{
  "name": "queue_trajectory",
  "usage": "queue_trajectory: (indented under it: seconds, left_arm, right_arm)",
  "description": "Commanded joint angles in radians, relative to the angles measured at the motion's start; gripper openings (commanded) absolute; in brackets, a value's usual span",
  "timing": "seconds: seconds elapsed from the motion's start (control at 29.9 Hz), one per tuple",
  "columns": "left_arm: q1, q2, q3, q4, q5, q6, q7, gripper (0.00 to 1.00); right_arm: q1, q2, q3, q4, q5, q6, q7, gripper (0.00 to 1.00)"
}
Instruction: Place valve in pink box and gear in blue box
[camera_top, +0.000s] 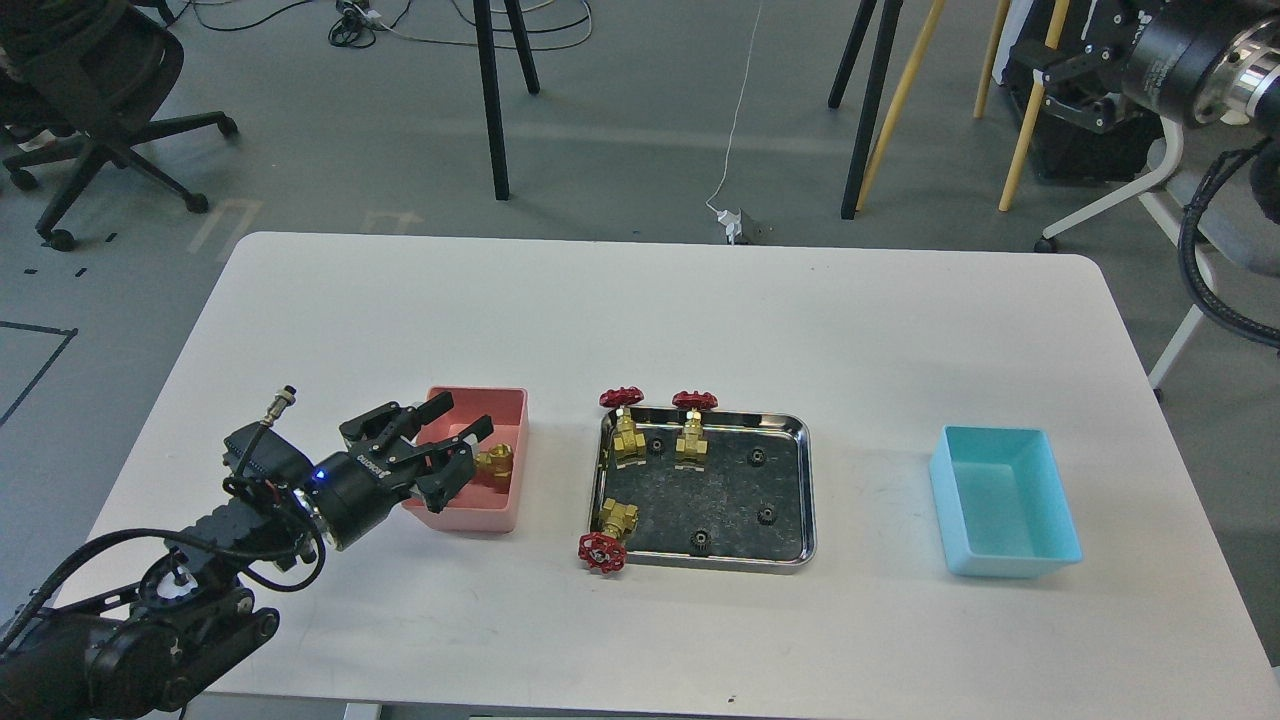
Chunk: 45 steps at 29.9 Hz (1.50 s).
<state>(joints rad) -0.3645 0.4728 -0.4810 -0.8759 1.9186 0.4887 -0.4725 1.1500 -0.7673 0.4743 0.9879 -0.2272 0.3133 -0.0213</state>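
Note:
A brass valve (495, 463) lies inside the pink box (519, 400) at its right side. My left gripper (463, 428) hovers over the pink box, just left of that valve, with its jaws open and empty. Three more valves (622, 425) with red handwheels stand or lie at the left of the steel tray (808, 490). Several black gears (757, 458) lie on the tray floor. The blue box (1005, 500) stands empty at the right. My right gripper (1075, 75) is high at the top right, off the table, dark and unclear.
A steel tray sits mid-table between the two boxes. One valve's red handwheel (601, 552) hangs over the tray's front left corner. Chair and tripod legs stand on the floor beyond the table's far edge.

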Motion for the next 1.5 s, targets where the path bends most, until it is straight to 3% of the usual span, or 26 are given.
queue_trajectory:
  seconds: [0.0,0.13,0.23,0.33,0.47,0.53,0.6,0.74,0.84,1.07,1.2,1.47]
  left_arm:
    - [-0.002,-0.011,-0.017,0.0,-0.003,0.0,0.005,0.72]
    - [-0.024,-0.007,-0.027,-0.014,-0.09,0.0,0.006,0.84]
    - [-0.111,0.0,-0.03,-0.023,-0.269,0.0,0.005,0.92]
    - [-0.213,0.032,-0.031,-0.026,-0.523,0.0,0.003,0.94]
    - [-0.365,0.113,-0.039,-0.028,-0.862,-0.031,-0.003,0.94]
    - [-0.428,0.159,-0.057,-0.028,-1.031,-0.174,-0.002,0.94]
    - [-0.484,0.22,-0.068,-0.026,-1.169,-0.367,0.002,0.94]
    - [-0.574,0.32,-0.079,-0.026,-1.364,-0.71,0.014,0.95]
    - [-0.585,0.377,-0.091,-0.026,-1.444,-0.873,0.022,0.96]
    - [-0.584,0.434,-0.171,-0.017,-1.449,-0.875,0.018,0.99]
    - [-0.594,0.457,-0.18,-0.017,-1.449,-0.814,0.022,0.99]
    - [-0.614,0.474,-0.18,-0.014,-1.449,-0.776,0.018,0.99]
  right_arm:
    - [0.005,0.005,0.017,0.002,0.0,-0.006,0.006,0.99]
    - [0.008,-0.001,0.038,0.002,0.002,0.015,0.012,1.0]
    - [0.004,-0.003,0.02,0.006,0.0,0.088,0.02,1.0]
    - [0.016,-0.001,-0.025,0.028,-0.068,0.17,0.017,1.0]
    - [0.043,0.0,-0.059,0.066,-0.326,0.175,0.017,1.0]
    - [0.054,0.016,-0.062,0.074,-0.447,0.175,0.02,1.0]
    - [0.059,0.068,-0.086,0.093,-0.541,0.175,0.026,1.0]
    - [0.112,0.098,-0.245,0.173,-0.684,0.175,0.059,1.0]
    - [0.161,0.111,-0.42,0.264,-0.811,0.175,0.102,0.99]
    - [0.2,0.175,-0.666,0.345,-1.047,0.175,0.15,1.0]
    - [0.218,0.267,-0.784,0.319,-1.198,0.175,0.216,0.99]
    - [0.208,0.488,-0.934,0.157,-1.235,0.175,0.228,0.99]
